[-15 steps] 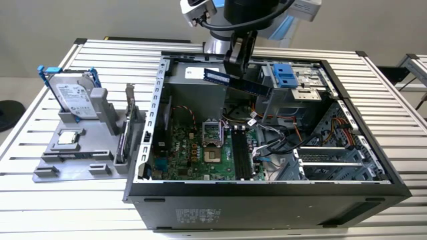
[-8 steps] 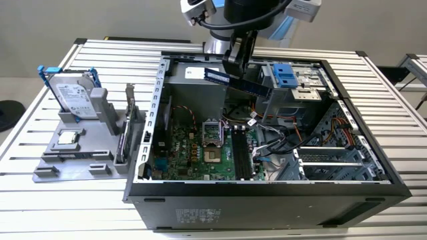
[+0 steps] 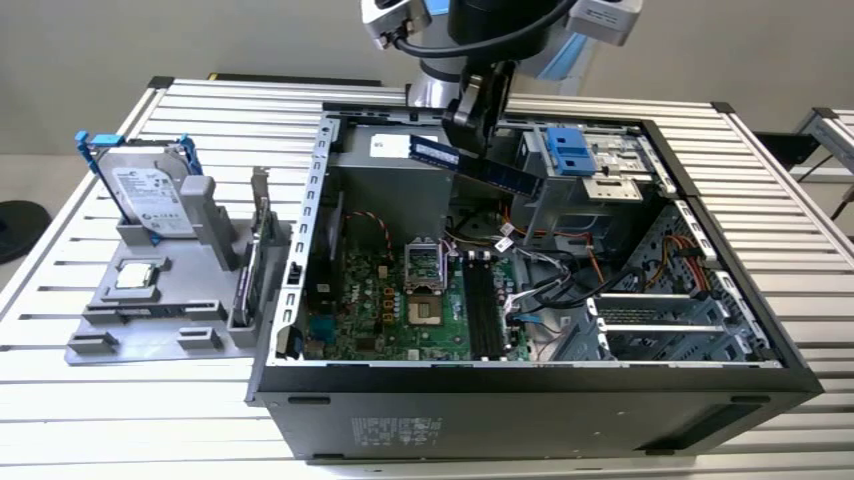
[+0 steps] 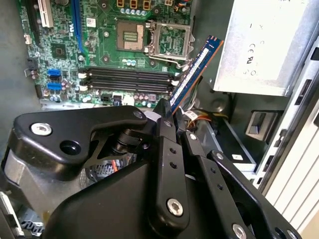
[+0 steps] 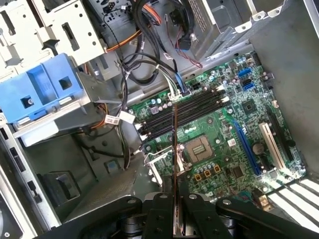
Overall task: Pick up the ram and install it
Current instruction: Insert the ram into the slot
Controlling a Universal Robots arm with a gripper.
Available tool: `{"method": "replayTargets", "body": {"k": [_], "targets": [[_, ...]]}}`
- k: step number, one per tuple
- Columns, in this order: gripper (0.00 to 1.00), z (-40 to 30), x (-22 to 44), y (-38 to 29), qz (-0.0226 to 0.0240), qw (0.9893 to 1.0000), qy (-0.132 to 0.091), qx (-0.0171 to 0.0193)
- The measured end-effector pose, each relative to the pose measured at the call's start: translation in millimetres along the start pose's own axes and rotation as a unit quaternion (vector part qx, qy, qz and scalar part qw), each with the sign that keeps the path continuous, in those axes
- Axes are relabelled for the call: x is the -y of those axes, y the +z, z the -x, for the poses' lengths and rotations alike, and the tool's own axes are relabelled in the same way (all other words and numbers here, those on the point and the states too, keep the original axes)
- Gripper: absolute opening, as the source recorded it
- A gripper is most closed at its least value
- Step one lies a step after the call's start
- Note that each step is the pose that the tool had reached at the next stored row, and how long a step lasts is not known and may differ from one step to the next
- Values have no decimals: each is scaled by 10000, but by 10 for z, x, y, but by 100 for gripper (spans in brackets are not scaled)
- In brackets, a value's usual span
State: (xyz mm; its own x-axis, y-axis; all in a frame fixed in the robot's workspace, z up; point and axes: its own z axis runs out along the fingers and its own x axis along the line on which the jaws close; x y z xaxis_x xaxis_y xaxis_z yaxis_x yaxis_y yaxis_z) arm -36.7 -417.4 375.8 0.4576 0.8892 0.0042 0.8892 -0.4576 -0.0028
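Hanging above the open case (image 3: pixel 318 200), fingers (image 3: pixel 477 108) pinch the tilted ram (image 3: pixel 510 179).

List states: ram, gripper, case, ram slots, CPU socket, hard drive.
ram: held, slanted, not seated
gripper: shut on ram
case: on its side, panel off
ram slots: all empty
CPU socket: latch open, no chip
hard drive: upright in stand, outside case
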Motion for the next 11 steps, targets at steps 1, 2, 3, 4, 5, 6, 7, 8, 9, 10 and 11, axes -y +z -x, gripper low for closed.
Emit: {"method": "replayTargets", "body": {"k": [1,2,3,4,5,6,7,8,9,10,11], "targets": [[0,0,0,0,0,10000,22,0],[0,0,0,0,0,10000,45,0],[0,0,0,0,0,10000,68,0],[0,0,0,0,0,10000,90,0],[0,0,0,0,1,9999,111,0],[0,0,0,0,1,9999,134,0],[0,0,0,0,1,9999,155,0],[0,0,0,0,1,9998,178,-1],[0,0,0,0,1,9998,201,0],[0,0,0,0,1,9998,220,-1],[0,0,0,0,1,9997,242,-1]]}}
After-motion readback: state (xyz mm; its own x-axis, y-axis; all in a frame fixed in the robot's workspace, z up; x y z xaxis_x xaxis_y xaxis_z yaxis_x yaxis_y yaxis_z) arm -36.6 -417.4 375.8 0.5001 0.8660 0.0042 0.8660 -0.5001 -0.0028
